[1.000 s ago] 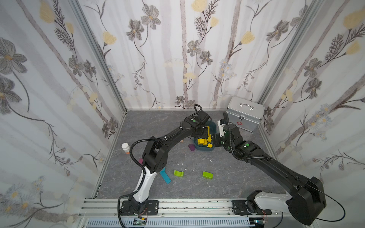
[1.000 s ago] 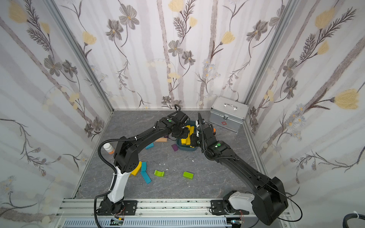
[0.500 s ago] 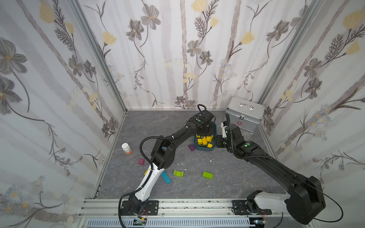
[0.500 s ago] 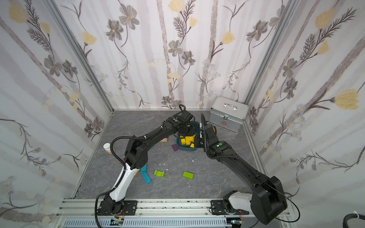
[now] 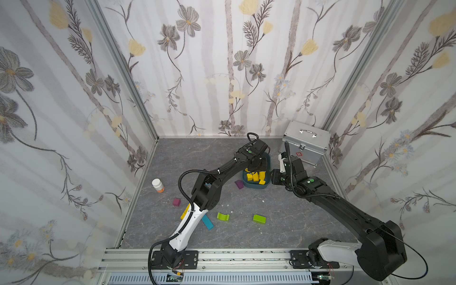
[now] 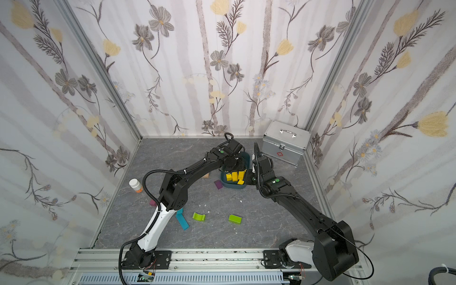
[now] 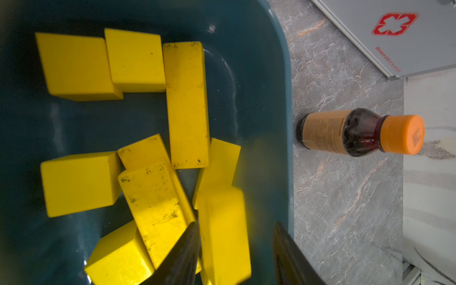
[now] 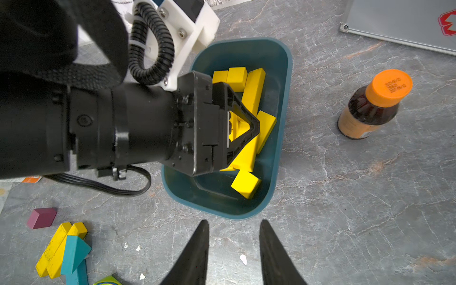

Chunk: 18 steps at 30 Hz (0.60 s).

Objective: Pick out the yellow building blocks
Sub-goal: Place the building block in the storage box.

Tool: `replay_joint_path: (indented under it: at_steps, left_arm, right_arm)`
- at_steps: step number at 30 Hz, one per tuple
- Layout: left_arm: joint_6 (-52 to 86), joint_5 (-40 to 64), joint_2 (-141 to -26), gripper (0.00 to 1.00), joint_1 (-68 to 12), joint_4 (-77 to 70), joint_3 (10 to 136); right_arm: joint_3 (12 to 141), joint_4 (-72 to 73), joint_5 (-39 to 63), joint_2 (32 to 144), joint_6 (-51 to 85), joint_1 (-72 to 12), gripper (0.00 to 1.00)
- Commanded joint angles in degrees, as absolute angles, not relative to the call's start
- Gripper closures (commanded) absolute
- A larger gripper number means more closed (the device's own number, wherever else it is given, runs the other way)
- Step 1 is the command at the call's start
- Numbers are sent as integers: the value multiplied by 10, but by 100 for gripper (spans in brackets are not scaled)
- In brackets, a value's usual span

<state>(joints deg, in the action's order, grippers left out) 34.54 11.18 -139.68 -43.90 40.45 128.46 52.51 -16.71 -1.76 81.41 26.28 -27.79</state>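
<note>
Step (judged): dropping a yellow block into the bin.
Left gripper (image 7: 236, 225): over the bin (image 7: 287, 123). The jaws are parted wider than the block (image 7: 222, 234) between them. The block is blurred, with a gap on one side, so it is probably falling free.
Right gripper (image 8: 234, 222): high over the floor just beside the bin, jaws apart, nothing between them.
Yellow blocks (image 7: 186, 103): about nine cubes and bars piled loosely in the bin. Two more bars (image 8: 58, 249) lie side by side on the floor, well apart from the bin. A teal block (image 8: 74, 249) lies against or over them; I cannot tell which.
Doing it well: keep the jaws wide until the block settles. Then lift straight up, clear of the pile and the bin wall. Watch the right gripper nearby.
Next pick (judged): clear the teal block or take the outer bar first, gripping across its narrow sides.
Case (image 7: 394, 37): red cross emblem, with small red print beside it that is too small to read.
Bottle (image 7: 345, 133): fine print on the tan label is unreadable. The orange cap (image 8: 389, 86) has stamped lines, perhaps a date code, not legible.
Block faces: no writing, only scuffs.
</note>
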Motion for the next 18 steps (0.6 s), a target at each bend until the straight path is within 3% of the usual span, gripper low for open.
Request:
replay_joint_path:
  at_steps: [1, 10, 18]
  left_arm:
    - [359, 113, -1393, 47, -440, 408, 1288]
    - [382, 89, -1319, 46, -453, 328, 1165]
    - [370, 78, -1311, 46, -453, 327, 1157]
  right_arm:
    - [532, -143, -3, 814, 256, -279, 64]
    - [513, -132, 19, 781, 244, -279, 64]
    - [516, -125, 36, 780, 238, -280, 63]
